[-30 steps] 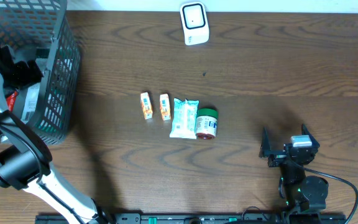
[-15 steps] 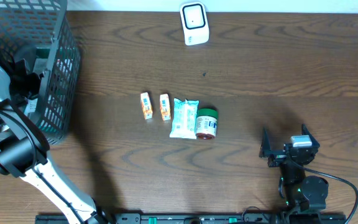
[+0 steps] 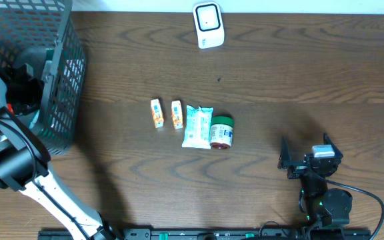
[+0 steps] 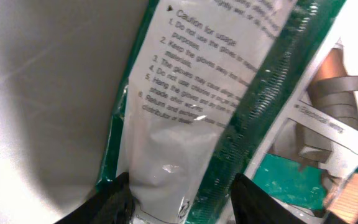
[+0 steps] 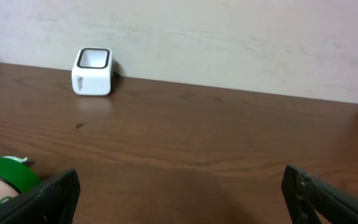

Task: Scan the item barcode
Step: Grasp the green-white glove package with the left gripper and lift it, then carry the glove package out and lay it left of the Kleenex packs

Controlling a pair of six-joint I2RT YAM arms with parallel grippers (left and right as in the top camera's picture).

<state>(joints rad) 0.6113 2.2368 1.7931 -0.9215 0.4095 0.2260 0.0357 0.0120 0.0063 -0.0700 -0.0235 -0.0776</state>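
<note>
Inside the basket, a green and white packet printed with usage cautions fills the left wrist view. My left gripper is shut on its lower end, one black finger at its white side and the other at its green edge. Overhead, the left gripper reaches down into the basket and the packet is hidden there. The white barcode scanner stands at the table's far edge, also seen in the right wrist view as the scanner. My right gripper rests open near the front right, nothing between its fingers.
The dark mesh basket stands at the far left with other packaged goods inside. Mid-table lie two small orange boxes, a white-blue packet and a green-lidded jar.
The left arm shifted a little inside the basket, and its jaws came in from wide open onto the packet. The right arm has not moved.
</note>
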